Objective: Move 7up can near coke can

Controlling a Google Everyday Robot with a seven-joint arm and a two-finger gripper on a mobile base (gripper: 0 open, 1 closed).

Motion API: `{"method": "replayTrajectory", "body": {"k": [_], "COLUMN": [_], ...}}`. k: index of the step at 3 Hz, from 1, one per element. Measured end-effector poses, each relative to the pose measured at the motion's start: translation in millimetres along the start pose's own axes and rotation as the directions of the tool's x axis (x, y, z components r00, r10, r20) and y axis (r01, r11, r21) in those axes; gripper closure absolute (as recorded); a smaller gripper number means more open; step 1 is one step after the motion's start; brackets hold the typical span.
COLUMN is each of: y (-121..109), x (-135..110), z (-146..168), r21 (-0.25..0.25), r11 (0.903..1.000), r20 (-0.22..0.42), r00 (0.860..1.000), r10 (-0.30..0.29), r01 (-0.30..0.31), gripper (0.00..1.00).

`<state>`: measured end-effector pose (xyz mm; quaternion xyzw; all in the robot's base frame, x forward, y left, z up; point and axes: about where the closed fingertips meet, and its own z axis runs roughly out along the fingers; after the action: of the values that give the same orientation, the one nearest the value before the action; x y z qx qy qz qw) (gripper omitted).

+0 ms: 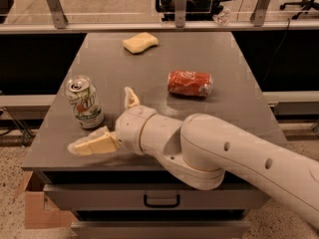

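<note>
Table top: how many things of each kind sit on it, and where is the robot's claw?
Soda cans: 2 (7up can upright, coke can on its side)
Sponges: 1 (yellow sponge, at the far end)
Total: 3
The claw is open, low over the near edge beside the 7up can.
</note>
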<state>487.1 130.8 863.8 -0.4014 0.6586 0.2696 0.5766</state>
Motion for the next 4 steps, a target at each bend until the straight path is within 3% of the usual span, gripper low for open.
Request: {"method": "replayTrajectory", "body": {"k": [2, 4], "y": [-7, -6], "x": [4, 0], "z": [30, 54], "r21": [-0.017, -0.059], "r11": [0.9996, 0.9981], "r20": [-0.008, 0.023], "r00": [1.0, 1.0], "r10": [0.022, 0.018], "r01": [-0.022, -0.017], "gripper": [0.02, 0.48]}}
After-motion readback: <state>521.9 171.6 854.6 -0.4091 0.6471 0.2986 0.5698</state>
